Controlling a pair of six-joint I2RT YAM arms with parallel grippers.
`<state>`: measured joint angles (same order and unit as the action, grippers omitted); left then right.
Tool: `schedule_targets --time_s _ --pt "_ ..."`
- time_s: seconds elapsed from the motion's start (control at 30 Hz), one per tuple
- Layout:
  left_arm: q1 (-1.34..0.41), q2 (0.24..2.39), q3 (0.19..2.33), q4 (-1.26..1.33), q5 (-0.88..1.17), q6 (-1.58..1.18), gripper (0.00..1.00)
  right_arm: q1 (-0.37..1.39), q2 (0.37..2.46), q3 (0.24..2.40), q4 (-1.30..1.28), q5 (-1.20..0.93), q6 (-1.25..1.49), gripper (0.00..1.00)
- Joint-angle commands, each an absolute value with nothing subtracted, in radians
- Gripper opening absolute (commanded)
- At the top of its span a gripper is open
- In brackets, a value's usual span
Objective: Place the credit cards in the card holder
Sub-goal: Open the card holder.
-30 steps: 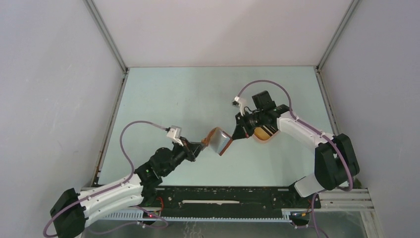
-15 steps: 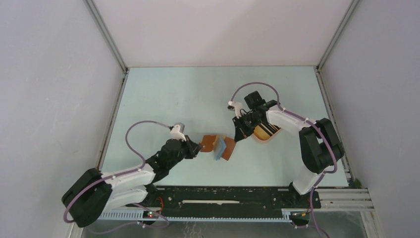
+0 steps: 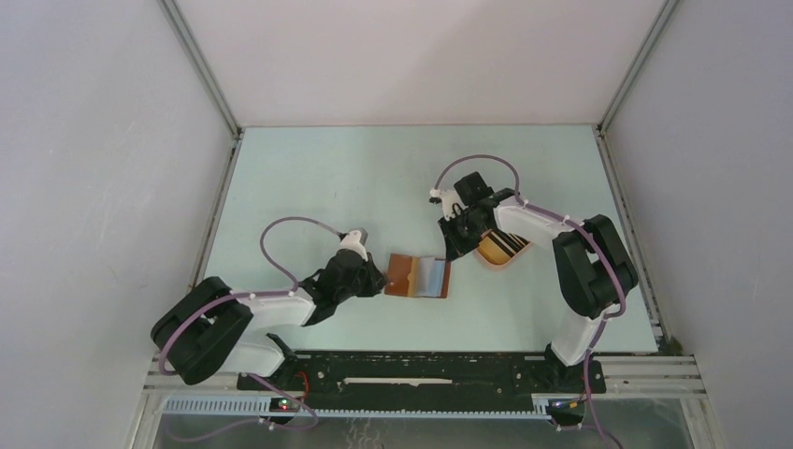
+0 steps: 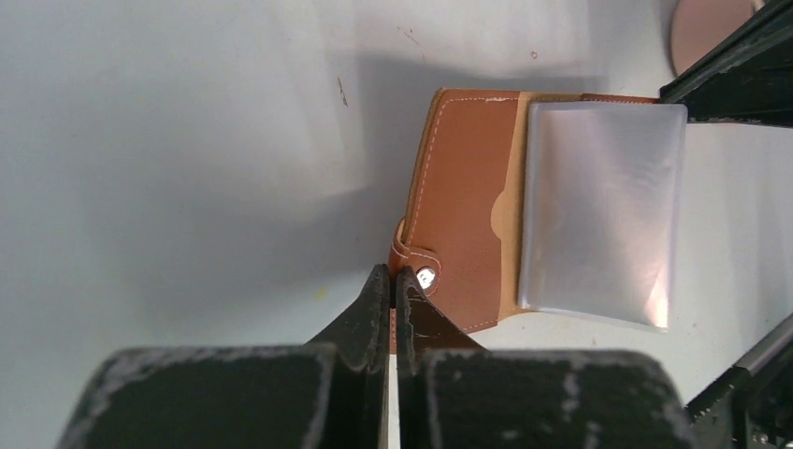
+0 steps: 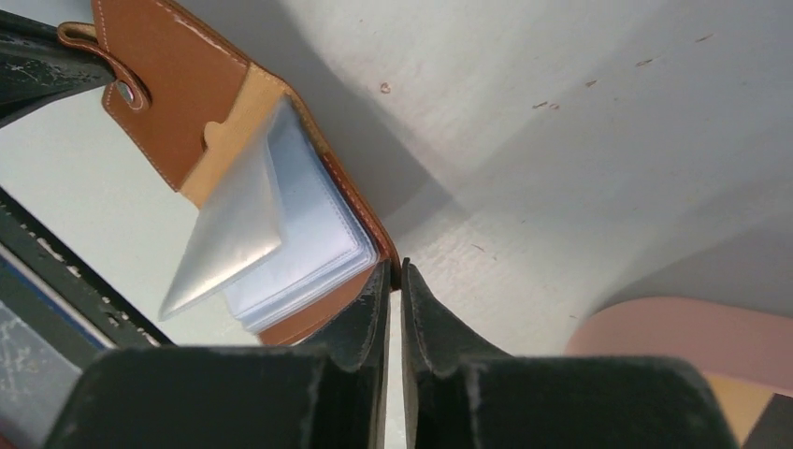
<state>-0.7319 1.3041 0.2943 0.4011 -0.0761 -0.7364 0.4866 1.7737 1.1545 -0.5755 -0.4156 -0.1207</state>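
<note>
A: Where is the card holder point(image 3: 418, 277)?
B: Held open just above the bench point(image 3: 327, 187), near the pink tray point(image 5: 673, 341). Left fingers point(image 4: 369, 309) pinch its snap tab point(image 4: 418, 267); right fingers point(image 5: 369, 309) meet its edge, grip unclear.

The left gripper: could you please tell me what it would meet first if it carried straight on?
The snap tab of the card holder; the left gripper seems shut on it.
</note>
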Motion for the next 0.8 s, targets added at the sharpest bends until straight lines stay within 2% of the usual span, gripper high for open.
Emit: schedule_targets --time_s 0.0,0.17,0.37,0.6,0.67,0.77 --pt "-0.723 1.364 0.375 0.305 -0.11 -0.68 0.0 0.497 1.774 1.202 -0.583 -0.319 -0.142 0.17" --pt "-0.723 1.393 0.368 0.321 -0.079 -0.692 0.0 0.494 1.695 1.203 -0.587 -0.327 -0.177 0.3" --pt "-0.741 1.327 0.368 0.302 -0.05 -0.698 0.0 0.518 1.539 1.182 -0.593 -0.406 -0.279 0.44" --pt "-0.79 1.209 0.384 0.239 -0.045 -0.714 0.0 0.528 1.449 1.14 -0.658 -0.779 -0.45 0.44" --pt "-0.793 1.187 0.383 0.232 -0.047 -0.717 0.0 0.54 1.483 1.14 -0.658 -0.804 -0.441 0.43" --pt "-0.794 1.184 0.376 0.23 -0.06 -0.719 0.0 0.549 1.567 1.151 -0.638 -0.701 -0.371 0.39"
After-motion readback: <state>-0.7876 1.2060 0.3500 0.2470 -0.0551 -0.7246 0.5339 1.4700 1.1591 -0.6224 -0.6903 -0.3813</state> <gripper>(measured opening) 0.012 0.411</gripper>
